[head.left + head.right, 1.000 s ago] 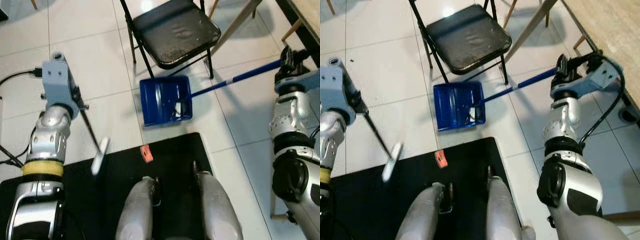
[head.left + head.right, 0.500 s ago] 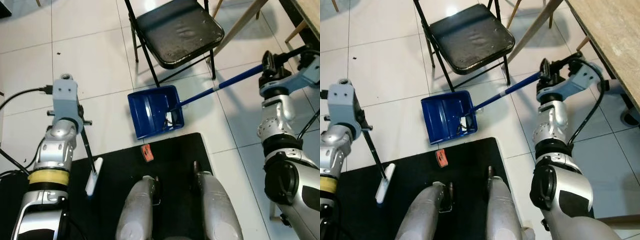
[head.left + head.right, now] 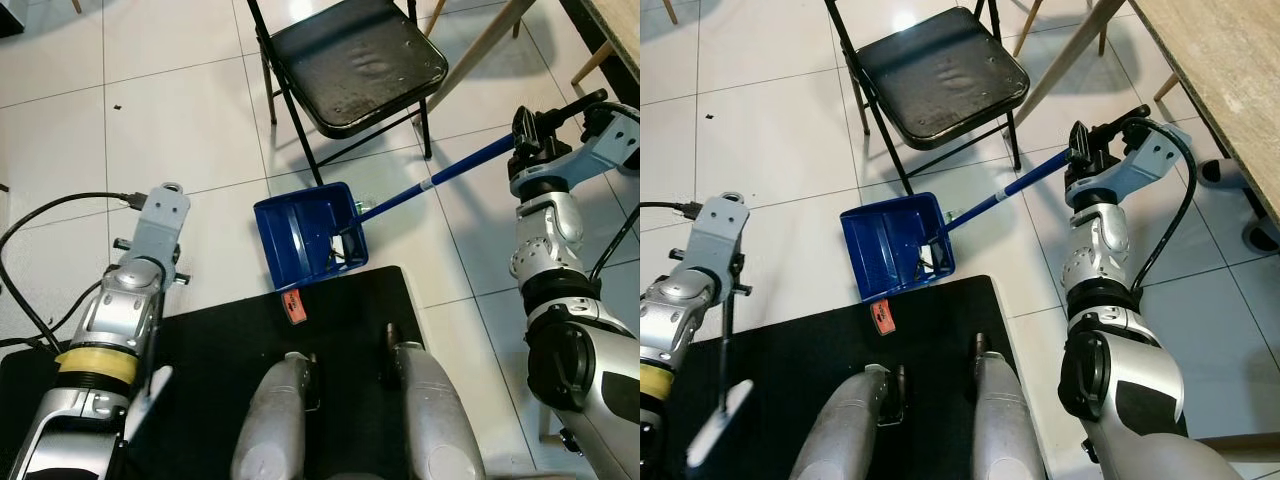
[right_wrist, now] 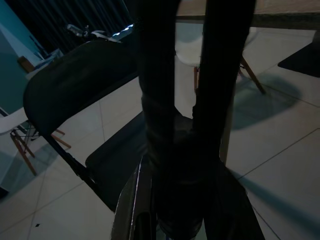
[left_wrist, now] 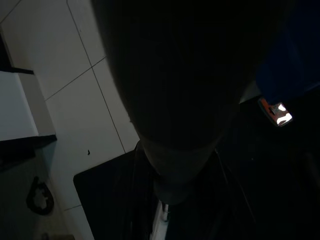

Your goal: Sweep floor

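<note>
A blue dustpan [image 3: 303, 235] lies on the white tiles just ahead of the black mat, with a little debris [image 3: 346, 250] in its back corner. Its long blue handle [image 3: 440, 178] rises to the right into my right gripper [image 3: 523, 135], which is shut on it. In the right wrist view the two black fingers [image 4: 222, 75] clamp the handle. My left gripper [image 3: 726, 288] is low on the left, shut on a thin black broom stick [image 3: 726, 345]. The white broom head [image 3: 716, 424] hangs over the mat beside my left arm.
A black folding chair [image 3: 355, 60] stands right behind the dustpan. A wooden table [image 3: 1230, 70] and its slanted leg [image 3: 480, 40] are at the far right. A small orange tag [image 3: 293, 304] lies on the black mat [image 3: 220, 335]. A black cable [image 3: 40, 215] loops at the left.
The dustpan has slid left and nearer to the mat as my right arm drew in. My left arm dropped and pulled the broom head back over the mat toward my body.
</note>
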You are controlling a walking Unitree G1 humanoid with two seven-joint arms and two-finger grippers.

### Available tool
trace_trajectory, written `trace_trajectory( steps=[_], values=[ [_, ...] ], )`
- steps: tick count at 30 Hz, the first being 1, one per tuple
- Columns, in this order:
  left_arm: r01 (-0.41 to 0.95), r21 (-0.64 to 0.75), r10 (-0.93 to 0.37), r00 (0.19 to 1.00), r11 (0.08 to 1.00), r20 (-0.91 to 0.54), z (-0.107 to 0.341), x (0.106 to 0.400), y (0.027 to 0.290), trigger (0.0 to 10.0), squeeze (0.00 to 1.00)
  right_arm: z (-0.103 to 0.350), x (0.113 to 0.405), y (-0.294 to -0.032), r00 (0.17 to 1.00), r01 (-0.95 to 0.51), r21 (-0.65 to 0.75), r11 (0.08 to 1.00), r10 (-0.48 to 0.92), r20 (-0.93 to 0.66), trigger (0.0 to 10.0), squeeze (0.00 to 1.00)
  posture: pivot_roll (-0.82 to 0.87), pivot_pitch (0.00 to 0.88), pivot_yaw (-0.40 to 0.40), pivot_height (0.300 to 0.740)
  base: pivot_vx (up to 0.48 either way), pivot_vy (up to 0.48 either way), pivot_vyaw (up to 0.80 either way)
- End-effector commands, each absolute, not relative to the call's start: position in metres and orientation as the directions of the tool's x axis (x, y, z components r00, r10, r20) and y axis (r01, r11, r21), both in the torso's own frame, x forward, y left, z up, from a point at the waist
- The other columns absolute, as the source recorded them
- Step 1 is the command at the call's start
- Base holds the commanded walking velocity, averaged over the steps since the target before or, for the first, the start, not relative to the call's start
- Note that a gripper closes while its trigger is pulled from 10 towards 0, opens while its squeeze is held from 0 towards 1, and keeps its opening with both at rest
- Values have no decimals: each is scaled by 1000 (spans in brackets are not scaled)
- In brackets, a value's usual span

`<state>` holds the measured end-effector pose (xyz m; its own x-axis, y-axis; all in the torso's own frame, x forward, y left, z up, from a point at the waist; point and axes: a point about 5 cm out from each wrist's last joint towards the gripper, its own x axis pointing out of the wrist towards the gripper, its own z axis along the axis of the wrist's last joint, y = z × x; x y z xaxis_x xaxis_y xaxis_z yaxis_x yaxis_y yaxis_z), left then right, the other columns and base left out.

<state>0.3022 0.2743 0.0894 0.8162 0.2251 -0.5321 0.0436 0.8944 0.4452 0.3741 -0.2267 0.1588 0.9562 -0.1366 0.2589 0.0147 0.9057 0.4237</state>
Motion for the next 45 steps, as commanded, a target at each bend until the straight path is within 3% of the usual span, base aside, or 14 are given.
trace_trajectory(
  steps=[1, 4, 6, 7, 9, 20, 26, 36, 45],
  values=[
    [-21, 434, 228, 873, 901, -431, 94, 310, 274, 10000, 0, 145, 366, -237, 960, 76, 394, 916, -173, 218, 10000, 0, 72, 259, 10, 740, 0, 0, 0],
    [-75, 382, 224, 905, 921, -361, 100, 316, 271, 10000, 0, 139, 363, -239, 964, 92, 386, 918, -180, 198, 10000, 0, 71, 257, 10, 740, 0, 0, 0],
    [-207, 182, 245, 944, 961, -222, 115, 324, 269, 10000, 0, 122, 353, -238, 971, 87, 392, 916, -165, 171, 10000, 0, 56, 250, 17, 740, 0, 0, 0],
    [-207, 182, 245, 944, 961, -222, 115, 324, 269, 10000, 0, 122, 353, -238, 971, 87, 392, 916, -165, 171, 10000, 0, 56, 250, 17, 740, 0, 0, 0],
    [-281, 20, 280, 948, 960, -150, 123, 327, 268, 10000, 0, 111, 344, -233, 976, 58, 411, 910, -138, 168, 10000, 0, 43, 246, 28, 740, 0, 0, 0],
    [-302, 6, 301, 950, 953, -76, 129, 334, 262, 10000, 0, 101, 331, -232, 980, 40, 422, 906, -119, 162, 10000, 0, 17, 251, 42, 740, 0, 0, 0],
    [-313, 27, 313, 950, 950, -19, 132, 343, 255, 10000, 0, 89, 321, -246, 972, 180, 395, 901, -223, 67, 10000, 0, 10, 248, 30, 740, 0, 0, 0],
    [-236, 27, 235, 972, 971, 23, 136, 354, 241, 10000, 0, 79, 296, -255, 956, 270, 406, 873, -293, -5, 10000, 0, -17, 273, 33, 740, 0, 0, 0],
    [-221, 39, 221, 975, 974, 11, 133, 358, 236, 10000, 0, 69, 292, -257, 945, 325, 401, 856, -311, -103, 10000, 0, -14, 275, 37, 740, 0, 0, 0]
  ],
)
